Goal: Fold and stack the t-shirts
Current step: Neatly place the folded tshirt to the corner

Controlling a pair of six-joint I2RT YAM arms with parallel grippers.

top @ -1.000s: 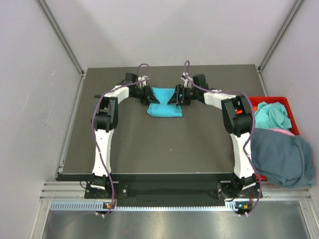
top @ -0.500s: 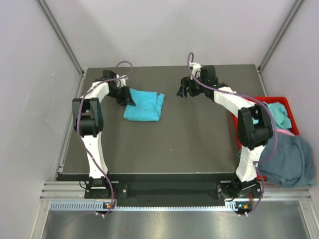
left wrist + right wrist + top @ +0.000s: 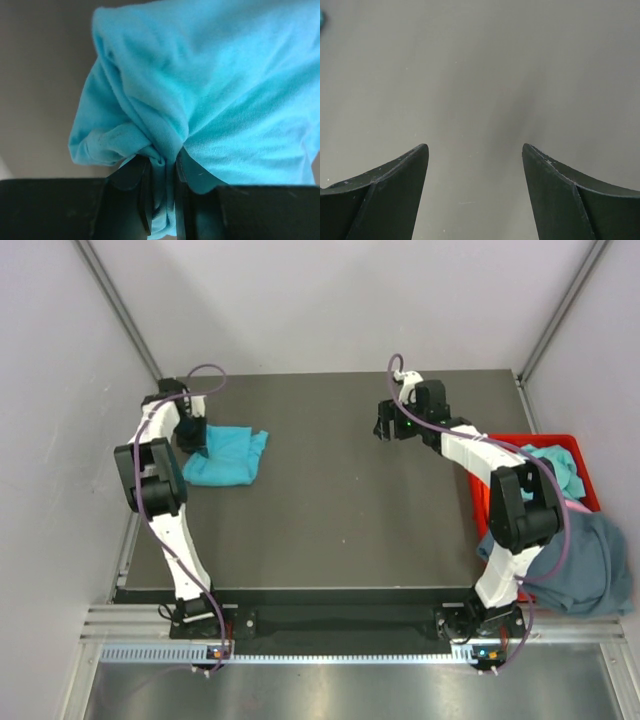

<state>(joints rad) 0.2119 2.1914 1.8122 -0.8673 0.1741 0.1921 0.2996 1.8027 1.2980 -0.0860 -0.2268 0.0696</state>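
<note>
Dragged across since a second ago, the turquoise t-shirt (image 3: 225,455) has gone from the far middle of the tabletop (image 3: 330,520) to the upper left of the overhead frame. The left arm (image 3: 175,540) has swung out with it. The right arm (image 3: 470,448) has let go and drawn off to the upper right.

The dark tabletop fills the middle of the overhead view. At the right edge, a slate blue-grey t-shirt (image 3: 580,560) hangs in a heap over the near end of a red bin (image 3: 522,443). A crumpled aqua t-shirt (image 3: 555,468) lies in the bin behind it, with a sliver of pink cloth (image 3: 575,505) between the two.

The turquoise t-shirt lies loosely folded near the left edge of the tabletop, well apart from the bin. Its left side is tucked under the left jaws. In the left wrist view the cloth (image 3: 210,90) fills most of the frame. The left jaws, at the bottom centre, are closed tight on a bunched fold of its edge, which is squeezed into the narrow gap between them.

The right jaws stand wide apart over bare tabletop (image 3: 480,75) with nothing between them. A speck of turquoise (image 3: 321,17) shows at the upper left corner of that view
</note>
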